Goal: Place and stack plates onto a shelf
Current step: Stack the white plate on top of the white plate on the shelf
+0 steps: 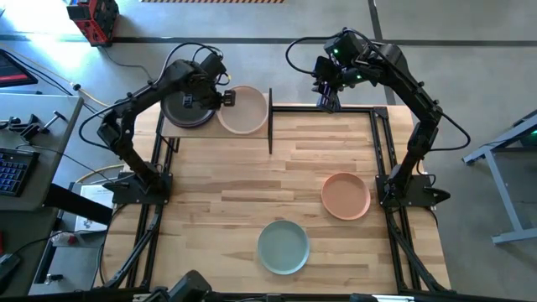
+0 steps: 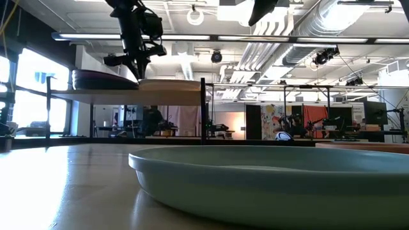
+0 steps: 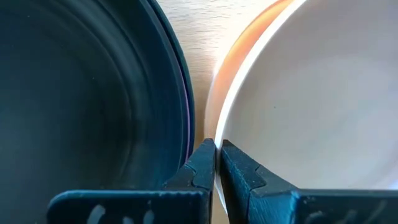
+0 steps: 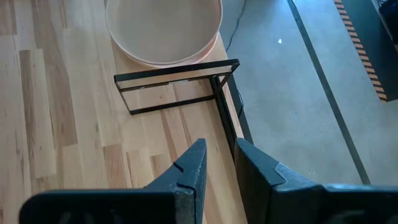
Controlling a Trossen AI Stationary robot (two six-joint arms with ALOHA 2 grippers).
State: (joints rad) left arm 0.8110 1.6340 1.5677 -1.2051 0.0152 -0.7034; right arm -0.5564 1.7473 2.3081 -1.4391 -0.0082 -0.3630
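High view: shelf (image 1: 252, 134) at the counter's (image 1: 252, 193) far left corner, bearing a stack topped by a black plate (image 1: 186, 107) and, just beside it, a cream plate (image 1: 243, 110) with an orange edge showing beneath. Left hand (image 1: 225, 98) over the shelf between the two stacks, fingers (image 3: 202, 163) nearly together with a thin gap, at the cream plate's rim; grip not certain. Right hand (image 1: 327, 101) raised right of the shelf, over the counter's far edge, fingers (image 4: 189, 168) slightly apart, holding nothing. Terracotta plate (image 1: 346, 195) and sage green plate (image 1: 283, 246) on the counter, well apart from the shelf.
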